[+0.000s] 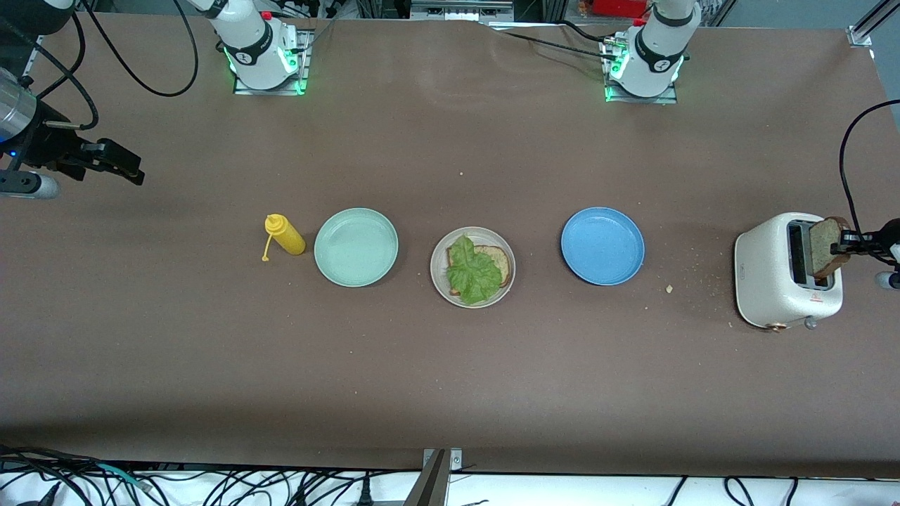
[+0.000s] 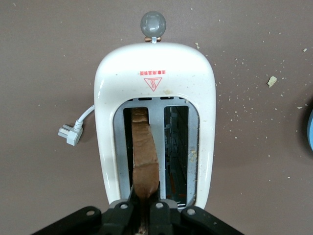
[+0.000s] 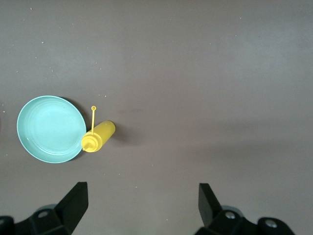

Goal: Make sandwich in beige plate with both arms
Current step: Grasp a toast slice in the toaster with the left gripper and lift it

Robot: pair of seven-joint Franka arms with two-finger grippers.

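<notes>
The beige plate (image 1: 440, 270) sits mid-table between two other plates and holds a brown bread slice (image 1: 495, 258) with a ruffled green lettuce leaf (image 1: 472, 273) on top. A second bread slice (image 1: 826, 246) stands upright, partly out of a slot of the white toaster (image 1: 770, 281); it also shows in the left wrist view (image 2: 145, 156). My left gripper (image 1: 844, 244) is shut on the top edge of that slice, and the left wrist view (image 2: 145, 200) shows both fingers pressed against it. My right gripper (image 1: 133, 171) is open and empty, up in the air over the right arm's end of the table, waiting (image 3: 142, 200).
A mint green plate (image 1: 356, 247) and a yellow squeeze bottle (image 1: 284, 234) standing upright are toward the right arm's end. A blue plate (image 1: 602, 245) lies toward the left arm's end. Crumbs are scattered near the toaster, whose plug (image 2: 70, 133) lies loose.
</notes>
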